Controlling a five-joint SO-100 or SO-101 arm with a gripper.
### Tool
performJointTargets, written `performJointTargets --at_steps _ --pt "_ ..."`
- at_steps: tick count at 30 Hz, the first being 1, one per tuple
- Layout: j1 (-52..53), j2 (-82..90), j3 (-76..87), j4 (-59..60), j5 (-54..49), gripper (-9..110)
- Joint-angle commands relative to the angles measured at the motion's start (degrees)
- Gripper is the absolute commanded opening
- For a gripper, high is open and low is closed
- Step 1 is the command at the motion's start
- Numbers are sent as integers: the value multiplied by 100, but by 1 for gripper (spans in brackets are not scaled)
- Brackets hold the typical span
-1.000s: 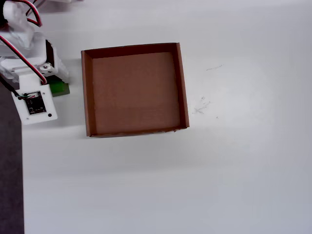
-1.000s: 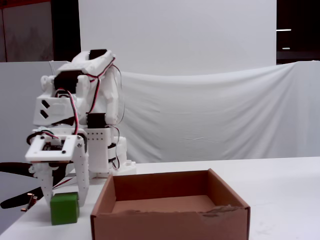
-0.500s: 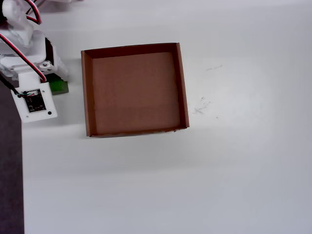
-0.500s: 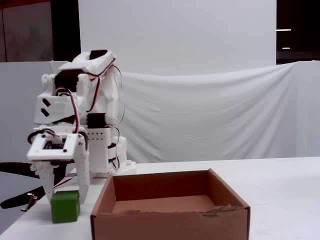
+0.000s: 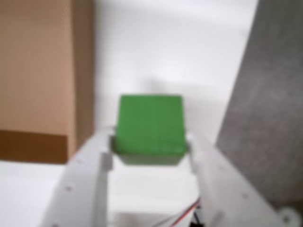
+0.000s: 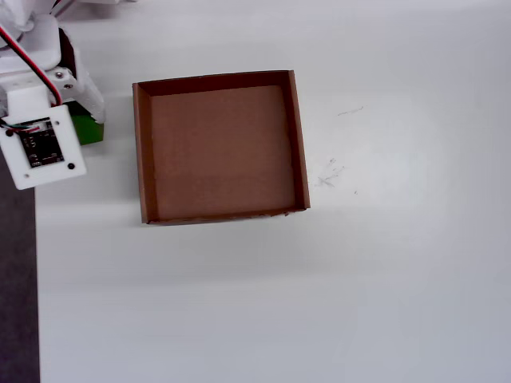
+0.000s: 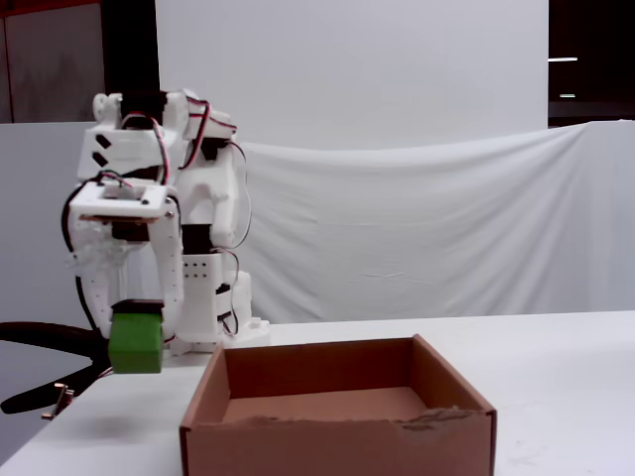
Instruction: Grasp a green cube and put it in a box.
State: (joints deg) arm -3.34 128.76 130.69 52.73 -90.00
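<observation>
The green cube (image 7: 136, 338) hangs in the air left of the box, well above the table, held between the white fingers of my gripper (image 7: 134, 332). In the wrist view the green cube (image 5: 150, 124) fills the gap between both fingers, and my gripper (image 5: 149, 144) is shut on it. From overhead only a green sliver of the cube (image 6: 86, 128) shows under the wrist board, where the gripper's tips are hidden. The brown cardboard box (image 6: 140, 152) sits empty on the white table, to the cube's right; its outer wall (image 5: 35, 75) shows at the left of the wrist view.
The arm's white base (image 7: 213, 297) stands behind the box's left corner. The white table ends at a dark floor strip (image 6: 16, 295) on the left of the overhead view. A white cloth backdrop (image 7: 417, 228) hangs behind the table.
The gripper has closed on the cube and lifted it off the table. The arm has risen and drawn back towards its base. The box has not moved.
</observation>
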Motion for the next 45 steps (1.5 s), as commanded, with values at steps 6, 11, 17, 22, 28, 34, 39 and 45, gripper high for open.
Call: performJointTargets --at_steps 6,11,17,22,28,34,39,45 --pt "-1371 686 -545 536 105 11" --pt "-1978 554 -536 677 114 11" --pt "-2188 -105 -589 167 114 11" --pt "-2188 -668 -466 -431 114 11" --pt "-2171 -1195 -352 -1204 114 11" --pt "-2443 -1187 -44 -1354 114 11" --pt "-2646 -993 237 -1362 114 11" --pt "-2716 -949 536 -1600 114 12"
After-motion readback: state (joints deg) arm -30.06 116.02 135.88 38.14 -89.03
